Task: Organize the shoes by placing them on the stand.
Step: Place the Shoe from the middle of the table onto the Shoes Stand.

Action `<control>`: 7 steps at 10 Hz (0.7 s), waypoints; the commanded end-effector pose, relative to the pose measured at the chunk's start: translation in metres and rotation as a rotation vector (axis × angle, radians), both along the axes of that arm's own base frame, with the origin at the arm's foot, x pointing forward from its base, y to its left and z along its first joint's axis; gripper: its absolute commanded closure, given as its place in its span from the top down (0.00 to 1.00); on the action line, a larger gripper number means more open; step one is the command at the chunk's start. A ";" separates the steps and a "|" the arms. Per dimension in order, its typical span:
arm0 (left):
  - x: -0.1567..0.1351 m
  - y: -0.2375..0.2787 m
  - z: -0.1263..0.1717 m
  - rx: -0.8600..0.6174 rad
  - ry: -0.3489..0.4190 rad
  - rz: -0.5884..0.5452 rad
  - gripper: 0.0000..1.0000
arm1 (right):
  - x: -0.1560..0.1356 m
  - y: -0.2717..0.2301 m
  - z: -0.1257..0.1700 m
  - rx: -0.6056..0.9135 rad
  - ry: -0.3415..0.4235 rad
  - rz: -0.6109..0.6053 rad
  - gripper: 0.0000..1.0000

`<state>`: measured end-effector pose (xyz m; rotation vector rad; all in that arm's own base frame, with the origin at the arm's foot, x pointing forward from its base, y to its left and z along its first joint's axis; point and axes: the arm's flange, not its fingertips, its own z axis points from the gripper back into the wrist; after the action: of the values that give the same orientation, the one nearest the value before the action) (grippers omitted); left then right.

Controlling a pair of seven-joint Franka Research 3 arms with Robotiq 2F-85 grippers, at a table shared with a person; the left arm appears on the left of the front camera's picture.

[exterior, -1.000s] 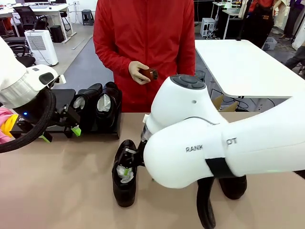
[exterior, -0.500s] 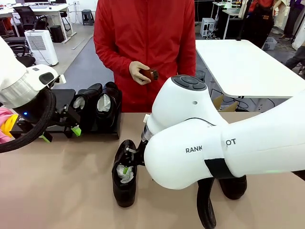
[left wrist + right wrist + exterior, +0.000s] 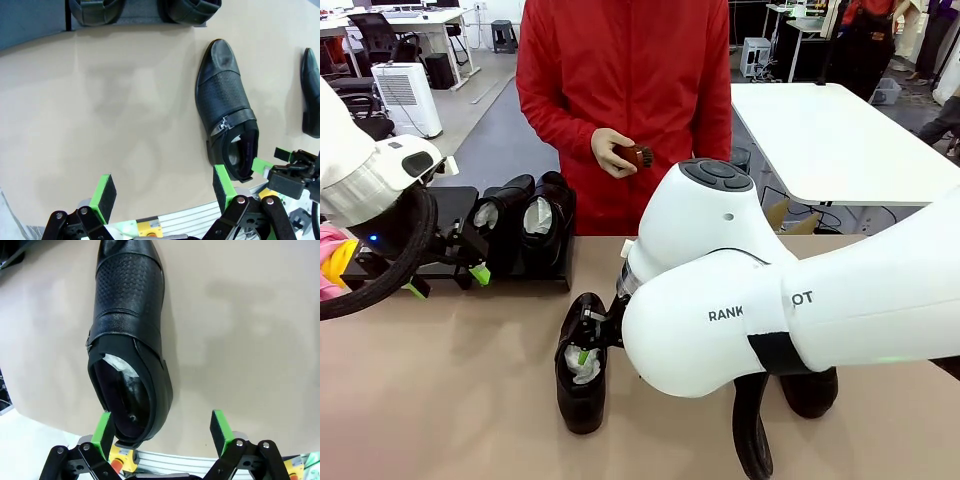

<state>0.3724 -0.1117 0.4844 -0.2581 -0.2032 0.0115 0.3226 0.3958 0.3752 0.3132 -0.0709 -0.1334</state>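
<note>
**Q:** Fig. 3. Where did the loose shoe (image 3: 582,375) lie?

**A:** On the bench (image 3: 450,400), short of the stand (image 3: 455,205) and directly beneath your right pincer (image 3: 161,431). Its long axis ran away from that pincer, heel nearest.

**Q:** And the pincers?

**A:** Both stood released and empty, the left pincer (image 3: 164,190) farther off. One of the right pads (image 3: 104,434) possibly sat inside the heel opening.
</note>
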 end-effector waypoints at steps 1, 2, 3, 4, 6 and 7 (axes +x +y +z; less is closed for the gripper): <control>0.000 0.000 0.000 0.000 0.000 0.000 1.00 | -0.008 -0.028 0.021 0.010 -0.045 -0.047 1.00; -0.009 -0.027 0.003 0.019 0.005 -0.059 1.00 | -0.014 -0.061 0.039 0.005 -0.083 -0.125 1.00; -0.020 -0.051 0.007 0.008 -0.005 -0.046 1.00 | -0.015 -0.092 0.052 0.006 -0.097 -0.200 1.00; -0.032 -0.077 0.010 -0.001 -0.013 0.004 1.00 | -0.016 -0.116 0.060 0.018 -0.095 -0.253 1.00; -0.048 -0.124 0.017 -0.046 0.032 -0.012 1.00 | -0.010 -0.154 0.062 0.047 -0.086 -0.370 1.00; -0.054 -0.143 0.020 -0.066 0.038 0.011 1.00 | -0.008 -0.172 0.060 0.060 -0.086 -0.432 1.00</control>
<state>0.3132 -0.2479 0.5011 -0.2954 -0.1763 -0.0033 0.3224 0.2337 0.4447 0.3395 -0.2285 -0.4887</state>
